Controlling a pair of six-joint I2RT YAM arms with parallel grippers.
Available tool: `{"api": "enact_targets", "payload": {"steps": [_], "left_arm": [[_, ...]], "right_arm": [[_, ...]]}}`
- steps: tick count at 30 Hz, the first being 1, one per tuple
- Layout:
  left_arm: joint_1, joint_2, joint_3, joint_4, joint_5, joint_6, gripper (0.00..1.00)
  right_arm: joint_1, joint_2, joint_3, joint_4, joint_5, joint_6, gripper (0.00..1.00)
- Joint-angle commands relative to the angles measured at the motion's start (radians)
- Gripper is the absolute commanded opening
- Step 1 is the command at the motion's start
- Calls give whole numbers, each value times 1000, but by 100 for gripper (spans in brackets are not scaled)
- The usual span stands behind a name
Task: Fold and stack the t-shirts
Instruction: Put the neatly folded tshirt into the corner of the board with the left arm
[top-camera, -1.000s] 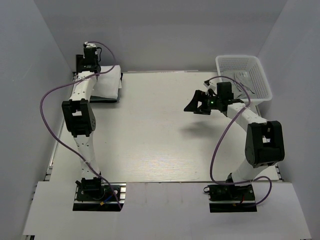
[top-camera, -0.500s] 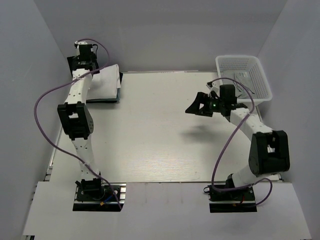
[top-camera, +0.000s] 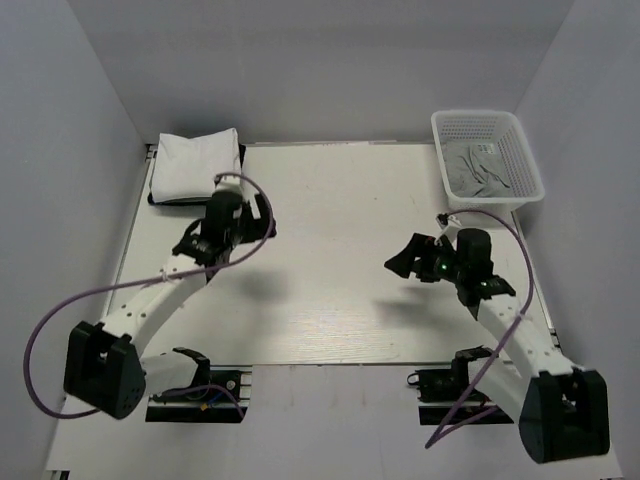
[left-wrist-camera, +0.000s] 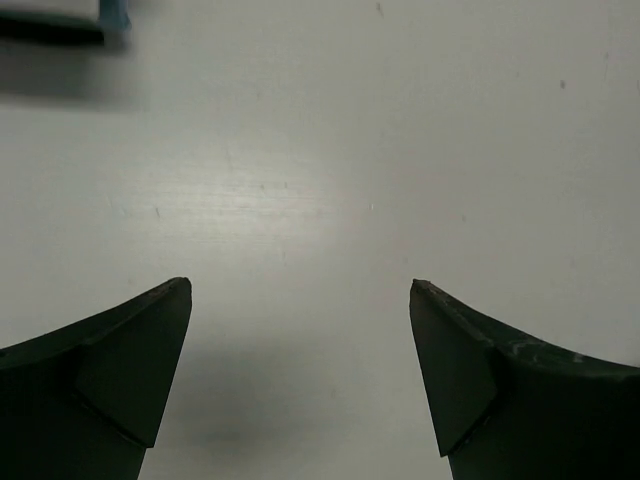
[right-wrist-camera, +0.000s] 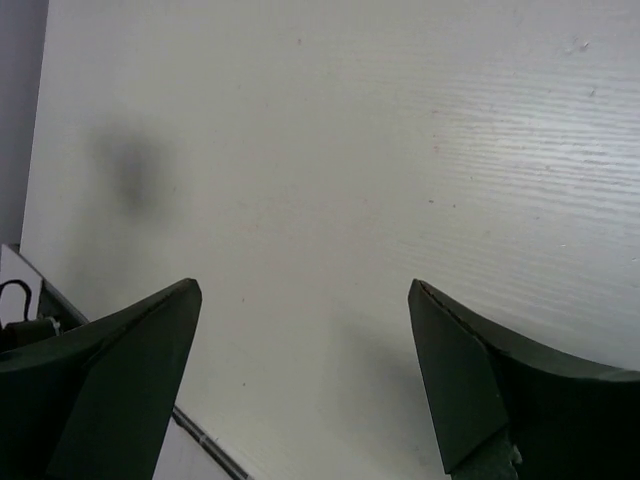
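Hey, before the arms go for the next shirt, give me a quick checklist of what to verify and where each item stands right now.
1. Left tool open and empty: ok.
2. Right tool open and empty: ok.
3. Folded stack lies in the far left corner, apart from both arms: ok.
4. A grey shirt waits in the basket: ok.
5. Middle of the table bare for folding: ok.
6. Number of shirts in the basket: cannot tell.
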Motion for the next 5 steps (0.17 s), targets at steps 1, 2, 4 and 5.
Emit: {"api": "enact_targets", "payload": {"steps": [1,2,4,5], "left_arm": [[-35,-91,-166,116,53,-81,100],[-49,-91,-181,116,54,-90,100],[-85,-91,-192,92,29,-104,100],[-96,-91,-192,81,-4,-104,100]], "right_arm": [[0,-109,-45,85,117,17,90],[-2,-164,-62,95,121,3,90],[-2,-200,-76,99,140,1,90],[0,-238,-96,106,152,18,90]]}}
